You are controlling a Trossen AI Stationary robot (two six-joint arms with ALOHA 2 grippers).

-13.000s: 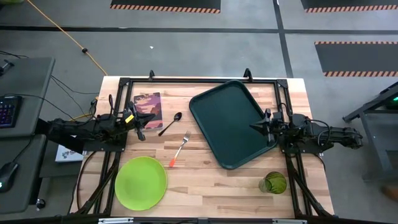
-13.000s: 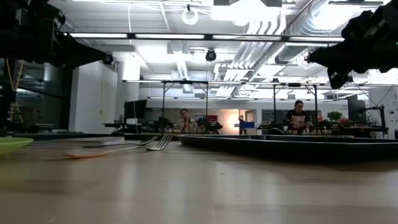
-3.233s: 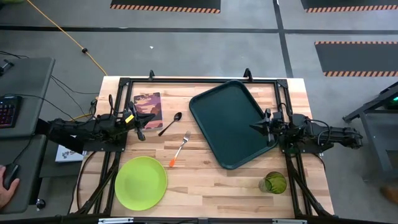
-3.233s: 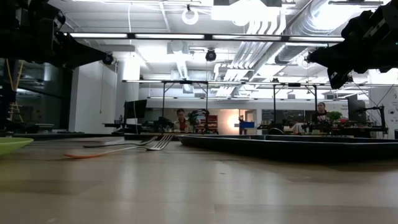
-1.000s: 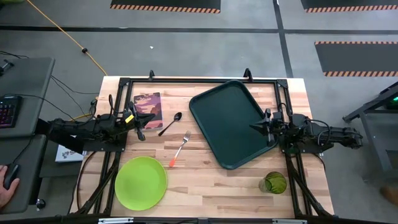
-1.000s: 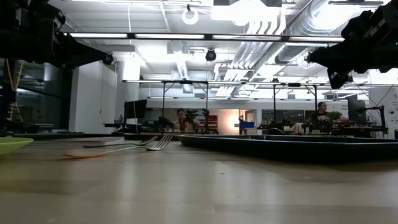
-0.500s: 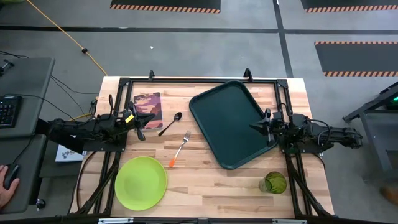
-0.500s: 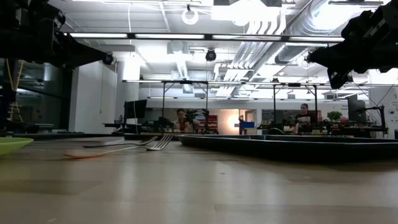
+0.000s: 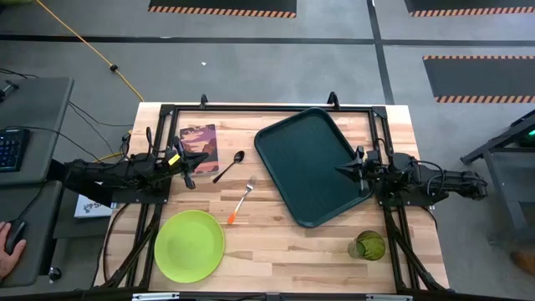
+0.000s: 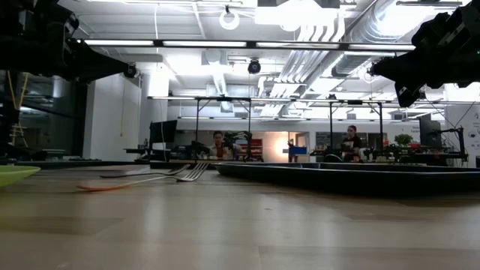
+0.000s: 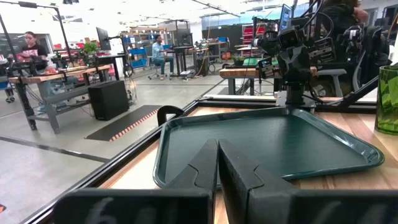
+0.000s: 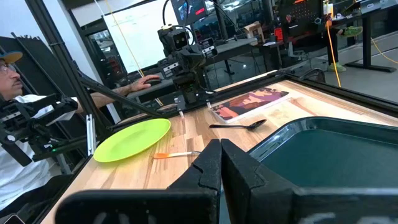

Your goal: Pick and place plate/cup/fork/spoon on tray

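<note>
The dark-green tray (image 9: 311, 164) lies slantwise on the table's right half. The lime-green plate (image 9: 190, 245) lies at the near left. The dark spoon (image 9: 229, 165) and the orange-handled fork (image 9: 241, 201) lie flat between plate and tray. The green cup (image 9: 368, 246) stands upright at the near right. My left gripper (image 9: 203, 155) hovers shut at the left, over the maroon book's near edge. My right gripper (image 9: 340, 170) hovers shut above the tray's right rim. Both are empty.
A maroon picture book (image 9: 197, 142) lies at the far left. A black frame (image 9: 267, 109) runs around the table's edges. A person sits beyond the table's left side (image 12: 12, 143). Bare wood lies between the plate and the cup.
</note>
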